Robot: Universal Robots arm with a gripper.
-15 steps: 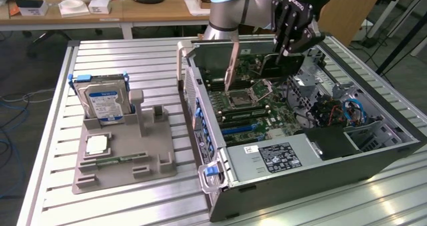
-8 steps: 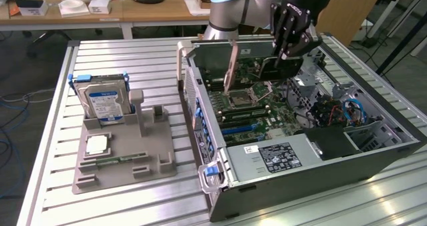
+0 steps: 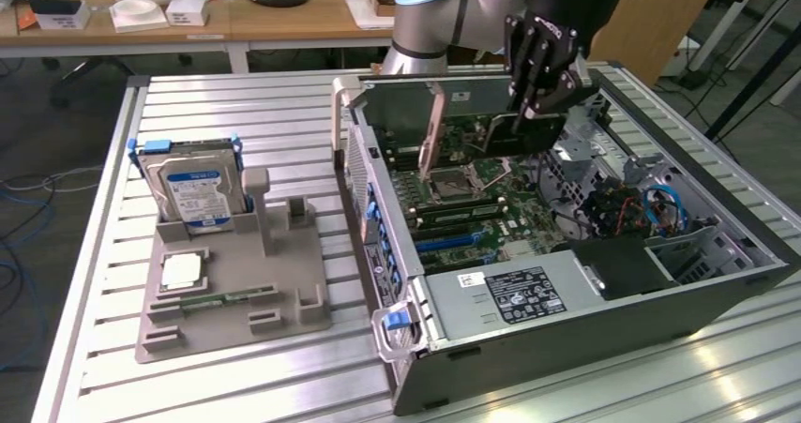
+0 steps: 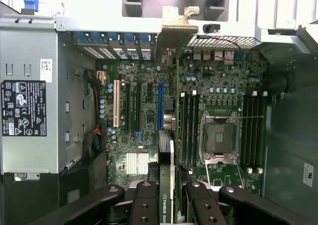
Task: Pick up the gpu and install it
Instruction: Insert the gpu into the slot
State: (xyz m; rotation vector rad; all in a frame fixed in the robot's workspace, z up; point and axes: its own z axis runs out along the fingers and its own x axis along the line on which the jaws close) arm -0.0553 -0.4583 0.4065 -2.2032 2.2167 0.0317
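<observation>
My gripper [image 3: 532,112] hangs over the open computer case [image 3: 701,301], shut on the gpu [image 3: 520,134], a dark flat card held upright above the motherboard [image 3: 501,207]. In the wrist view the black fingers [image 4: 144,202] clamp the gpu [image 4: 166,155] edge-on, with part of an NVIDIA label showing between them. The card runs along the line of the blue slot [image 4: 160,101], beside the memory slots [image 4: 188,128]. Its pale metal bracket [image 4: 175,24] hangs in the air over the case. The card does not touch the slot.
A grey fixture [image 3: 232,287] on the slatted table holds a hard drive [image 3: 188,187], a small chip [image 3: 183,271] and a memory stick [image 3: 225,300]. Inside the case are the power supply [image 3: 513,296], the CPU socket [image 4: 218,135] and cables [image 3: 639,207].
</observation>
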